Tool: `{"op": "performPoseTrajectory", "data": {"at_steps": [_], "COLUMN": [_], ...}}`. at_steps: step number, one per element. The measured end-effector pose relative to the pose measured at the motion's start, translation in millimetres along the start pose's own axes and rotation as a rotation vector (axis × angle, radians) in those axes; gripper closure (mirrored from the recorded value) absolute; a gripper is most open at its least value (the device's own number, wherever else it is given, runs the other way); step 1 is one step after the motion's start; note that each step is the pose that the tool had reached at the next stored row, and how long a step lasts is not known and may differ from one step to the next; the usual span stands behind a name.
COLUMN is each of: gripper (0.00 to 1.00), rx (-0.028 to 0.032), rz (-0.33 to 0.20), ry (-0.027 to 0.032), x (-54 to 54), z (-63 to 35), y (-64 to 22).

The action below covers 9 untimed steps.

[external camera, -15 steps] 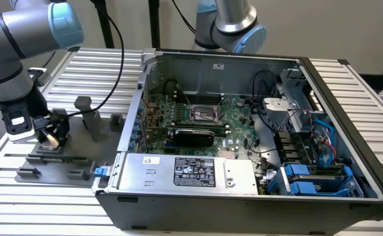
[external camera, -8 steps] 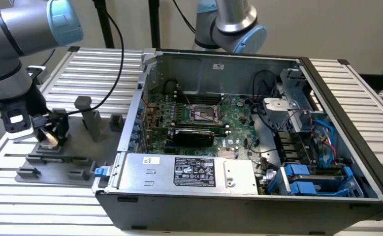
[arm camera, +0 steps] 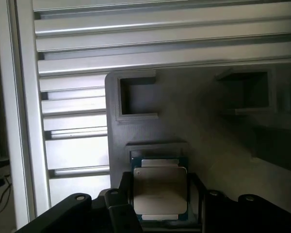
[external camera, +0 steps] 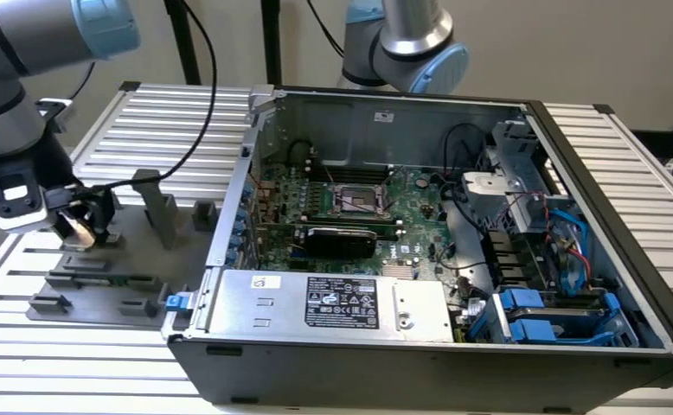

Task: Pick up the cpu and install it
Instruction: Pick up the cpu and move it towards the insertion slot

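Here we are at the exterior view's left, out on the slatted bench [external camera: 163, 112], well apart from the open computer case [external camera: 613, 259]. The arm has its gripper [external camera: 80, 226] down over the grey fixture plate [external camera: 105, 285], and there is a beige flash between its fingers: that is the cpu [external camera: 74, 226].

From the wrist view we get the closer look. The cpu [arm camera: 160, 190] sits square between the two black fingers [arm camera: 126, 194], silvery-beige lid facing us, a thin green edge showing around it. The gripper [arm camera: 160, 194] stands fairly wide, and by our reading it is closed on the chip's two opposite sides, holding it. Just beyond it we see a raised frame on the fixture plate [arm camera: 203, 131], which we take for the chip's nest. Whether the chip has cleared that nest or is only just above it, we cannot tell.

So how far along? We judge the pick as done or all but done. The install is not. The socket [external camera: 363, 201] sits on the motherboard deep inside the case, far from the gripper, so the carry across and the seating there are both left.
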<state>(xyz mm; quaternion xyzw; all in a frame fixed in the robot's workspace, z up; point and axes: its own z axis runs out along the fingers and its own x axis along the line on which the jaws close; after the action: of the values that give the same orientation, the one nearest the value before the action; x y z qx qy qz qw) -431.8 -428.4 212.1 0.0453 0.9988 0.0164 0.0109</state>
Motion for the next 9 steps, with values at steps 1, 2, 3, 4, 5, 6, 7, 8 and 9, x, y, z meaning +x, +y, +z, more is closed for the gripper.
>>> {"op": "performPoseTrajectory", "data": {"at_steps": [1,2,3,4,5,6,7,8,9], "gripper": [0.45,0.45,0.45,0.45,0.45,0.45,0.45,0.45,0.45], "rx": [0.0001,0.0001,0.0,0.0001,0.0001,0.0,0.0001,0.0,0.0], "rz": [0.0,0.0,0.0,0.0,0.0,0.0,0.0,0.0,0.0], "ry": [0.0001,0.0,0.0,0.0001,0.0001,-0.0001,0.0001,0.0,0.0], "x": [-0.1,-0.2,-0.2,-0.3,-0.4,-0.5,-0.6,-0.8,-0.9], "z": [-4.0,-8.3,-12.8,-17.5,-22.0,-26.3,-31.3,-35.7,-40.2], "y": [0.1,0.2,0.4,0.5,0.7,0.8,1.0,1.1,1.3]}}
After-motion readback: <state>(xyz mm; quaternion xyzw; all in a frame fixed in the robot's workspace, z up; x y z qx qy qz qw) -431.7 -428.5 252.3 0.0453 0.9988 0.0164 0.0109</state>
